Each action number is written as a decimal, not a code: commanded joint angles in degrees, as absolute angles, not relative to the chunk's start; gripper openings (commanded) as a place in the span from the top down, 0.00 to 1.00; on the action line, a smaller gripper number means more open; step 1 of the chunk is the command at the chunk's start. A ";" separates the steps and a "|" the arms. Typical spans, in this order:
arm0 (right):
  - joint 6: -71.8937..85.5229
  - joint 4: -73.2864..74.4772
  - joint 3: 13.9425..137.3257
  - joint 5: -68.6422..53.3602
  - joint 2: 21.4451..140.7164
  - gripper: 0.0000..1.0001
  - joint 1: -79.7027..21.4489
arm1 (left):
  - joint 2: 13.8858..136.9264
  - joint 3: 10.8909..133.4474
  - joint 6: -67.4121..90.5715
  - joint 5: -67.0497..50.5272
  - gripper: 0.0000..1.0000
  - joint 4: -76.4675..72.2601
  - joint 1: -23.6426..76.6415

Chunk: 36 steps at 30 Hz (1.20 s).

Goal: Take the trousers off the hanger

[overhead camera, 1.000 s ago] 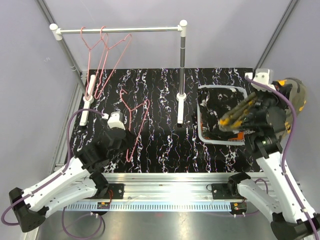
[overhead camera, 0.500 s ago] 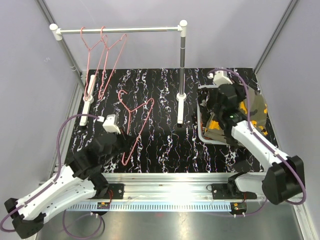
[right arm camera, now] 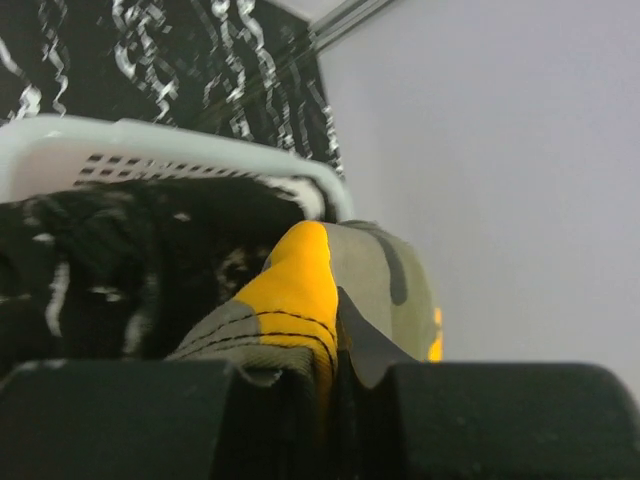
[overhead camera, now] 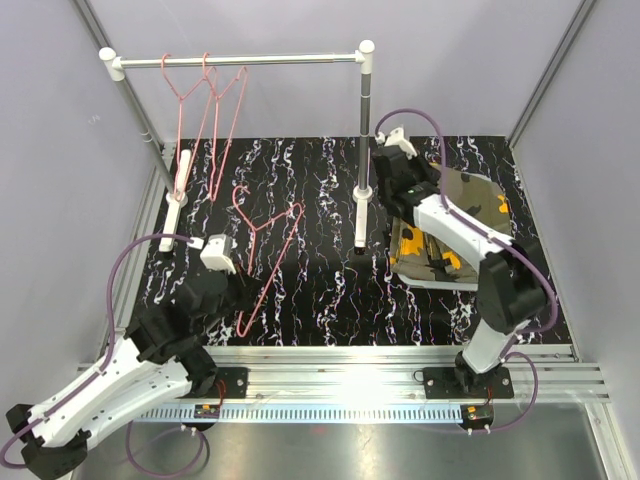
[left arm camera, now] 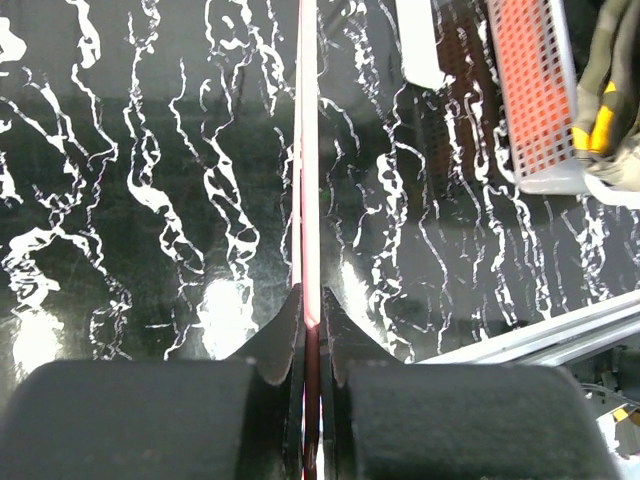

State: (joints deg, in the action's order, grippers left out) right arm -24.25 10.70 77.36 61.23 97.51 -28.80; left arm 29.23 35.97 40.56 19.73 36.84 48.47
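**Change since the earlier frames.** The right arm [overhead camera: 455, 225] has swung from the basket's right side to a position across it. Its wrist now sits at the basket's far-left corner, just beside the rail's right post [overhead camera: 365, 140]. The camo trousers [overhead camera: 470, 190] have travelled with it, from beyond the mat's right edge to right over the basket. The left arm has drawn back slightly toward the near edge, carrying the hanger [overhead camera: 268, 245] with it. The two hangers [overhead camera: 205, 110] on the rail [overhead camera: 280, 60] hang a little farther apart at the bottom than before.

**Right gripper** [right arm camera: 332, 392]. The fingers are pressed together on a fold of the camo trousers. The cloth starts between the fingertips and runs away from them, with a yellow patch nearest the grip and olive beyond. In the top view the remainder trails to the right of the wrist, over the basket.

**Basket** [overhead camera: 440, 284]. It stands at the mat's right side. The black trousers [right arm camera: 90, 270] lie inside it, just beyond and left of the right gripper's fingertips in the wrist view. Orange cloth [left arm camera: 525, 80] shows through the mesh wall.

**Left gripper** [left arm camera: 312, 325]. The fingers are pinched on the hanger's pink wire, which runs straight out from the fingertips. The hanger sits tilted over the mat [overhead camera: 320, 200], hook toward the rail, well apart from the basket and all the trousers.
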 commanded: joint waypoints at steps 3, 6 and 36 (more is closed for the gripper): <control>-14.51 15.11 81.03 59.50 102.21 0.83 -27.25 | 27.86 37.35 39.64 20.39 1.00 37.61 48.52; -10.56 18.97 83.22 57.85 102.83 0.68 -27.07 | 27.33 37.35 39.55 20.74 1.00 38.32 48.52; 23.82 38.32 66.53 20.13 103.61 0.01 -7.64 | 45.77 71.16 34.29 35.49 1.00 49.83 48.60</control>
State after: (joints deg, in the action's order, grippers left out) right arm 23.88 28.58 69.12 14.41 94.91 -6.17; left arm 42.54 64.73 37.17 29.65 48.97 48.47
